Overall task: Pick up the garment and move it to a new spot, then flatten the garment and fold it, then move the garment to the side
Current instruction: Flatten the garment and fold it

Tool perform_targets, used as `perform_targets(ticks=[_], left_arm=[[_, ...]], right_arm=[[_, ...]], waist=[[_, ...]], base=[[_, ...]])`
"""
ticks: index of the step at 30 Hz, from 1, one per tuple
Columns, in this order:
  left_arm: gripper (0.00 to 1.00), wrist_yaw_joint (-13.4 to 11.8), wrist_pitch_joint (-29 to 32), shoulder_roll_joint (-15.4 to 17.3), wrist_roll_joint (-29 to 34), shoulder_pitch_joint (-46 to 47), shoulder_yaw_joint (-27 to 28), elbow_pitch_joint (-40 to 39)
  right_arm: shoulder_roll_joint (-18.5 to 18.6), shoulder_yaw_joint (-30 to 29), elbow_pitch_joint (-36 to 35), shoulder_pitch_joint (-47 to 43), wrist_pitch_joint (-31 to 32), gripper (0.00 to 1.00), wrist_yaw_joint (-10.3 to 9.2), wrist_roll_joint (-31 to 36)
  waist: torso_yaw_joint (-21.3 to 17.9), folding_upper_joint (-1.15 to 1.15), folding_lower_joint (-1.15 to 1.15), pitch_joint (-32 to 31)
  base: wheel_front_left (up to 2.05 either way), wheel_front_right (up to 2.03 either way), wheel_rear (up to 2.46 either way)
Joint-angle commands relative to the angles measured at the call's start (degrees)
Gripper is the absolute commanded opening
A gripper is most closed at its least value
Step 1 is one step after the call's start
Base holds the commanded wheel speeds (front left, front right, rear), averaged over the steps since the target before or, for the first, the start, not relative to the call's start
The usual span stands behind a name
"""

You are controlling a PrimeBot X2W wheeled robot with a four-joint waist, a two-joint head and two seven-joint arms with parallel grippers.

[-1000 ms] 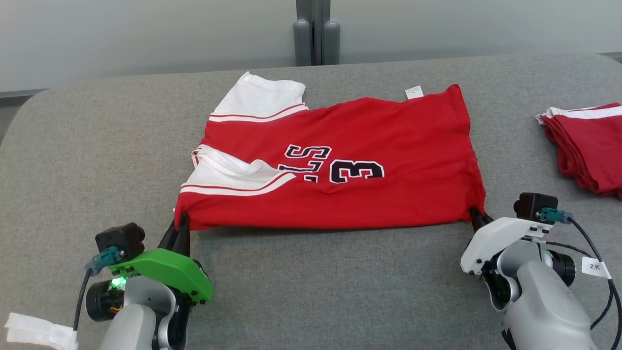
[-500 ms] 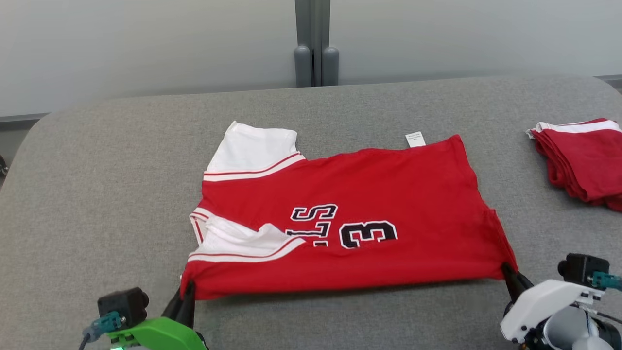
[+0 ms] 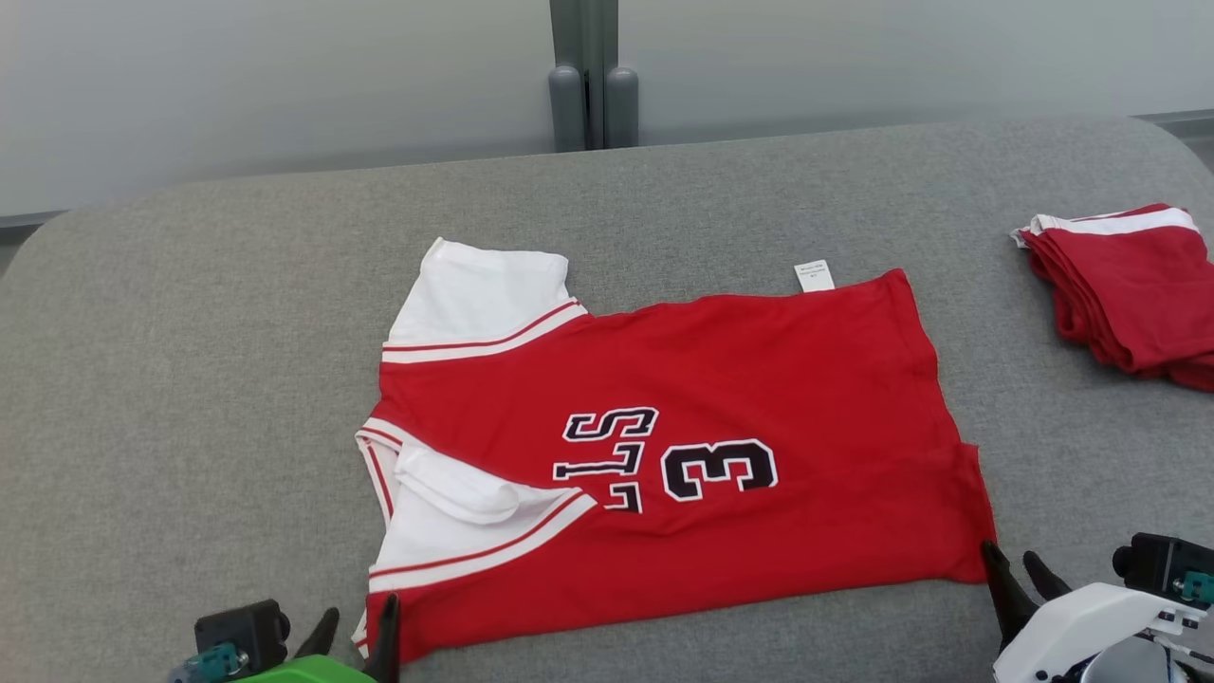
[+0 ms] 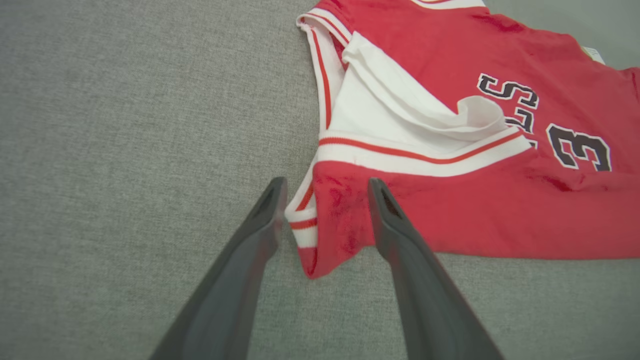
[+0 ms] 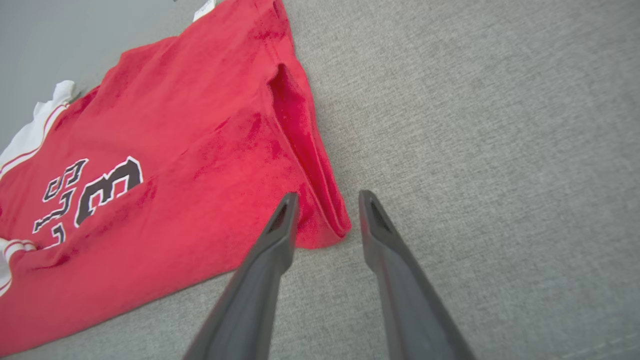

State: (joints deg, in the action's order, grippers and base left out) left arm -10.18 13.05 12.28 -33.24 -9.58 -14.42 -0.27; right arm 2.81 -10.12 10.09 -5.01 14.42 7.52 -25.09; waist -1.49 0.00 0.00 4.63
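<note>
The garment (image 3: 683, 398) is a red jersey with white sleeves and the number 3, lying flat on the grey table (image 3: 190, 332), one long edge folded over. My left gripper (image 3: 358, 634) is open at the near left corner; in the left wrist view that corner (image 4: 325, 225) lies slack between the left gripper's (image 4: 326, 192) spread fingers. My right gripper (image 3: 1015, 574) is open at the near right corner. In the right wrist view the hem corner (image 5: 325, 225) rests on the table between the right gripper's (image 5: 327, 202) parted fingers.
A stack of folded red garments (image 3: 1124, 289) lies at the table's right edge. A grey post (image 3: 590, 90) stands behind the far edge. Bare grey table surface stretches left of the jersey and along the front.
Both grippers pulled the jersey's near edge toward me, then opened and let its corners drop onto the table. The head camera tilted, shifting the whole picture.
</note>
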Motion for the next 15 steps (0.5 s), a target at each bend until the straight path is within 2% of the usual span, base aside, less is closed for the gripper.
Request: perform_targets(ticks=[1, 6, 10, 15], left_arm=[[1.0, -0.31, -0.06, 1.28, 0.74, 0.81, 0.6, -0.5], [1.0, 1.0, 1.55, 4.83, 3.18, 6.25, 0.46, -1.45], [1.0, 4.23, 4.87, 7.26, 3.14, 15.03, -0.26, 0.38], [1.0, 8.41, 9.6, 10.32, 4.58, 30.59, -1.26, 7.4]], right_arm=[[0.18, -0.35, -0.52, -0.69, -0.51, 1.0, -0.07, 0.32], [0.14, -0.66, -2.81, 0.81, -2.17, 1.0, -0.07, 1.0], [0.15, 0.19, -5.09, 2.58, -2.55, 1.0, -0.07, 1.89], [0.15, 3.73, -6.87, 8.22, -1.97, 1.0, -0.07, 3.31]], waist=[[-0.37, 0.0, 0.0, 0.23], [-1.53, 0.0, 0.0, 1.37], [-2.37, 0.0, 0.0, 3.53], [-4.72, 0.0, 0.0, 8.31]], base=[[0.0, 0.0, 0.0], [0.0, 0.0, 0.0], [0.0, 0.0, 0.0], [0.0, 0.0, 0.0]])
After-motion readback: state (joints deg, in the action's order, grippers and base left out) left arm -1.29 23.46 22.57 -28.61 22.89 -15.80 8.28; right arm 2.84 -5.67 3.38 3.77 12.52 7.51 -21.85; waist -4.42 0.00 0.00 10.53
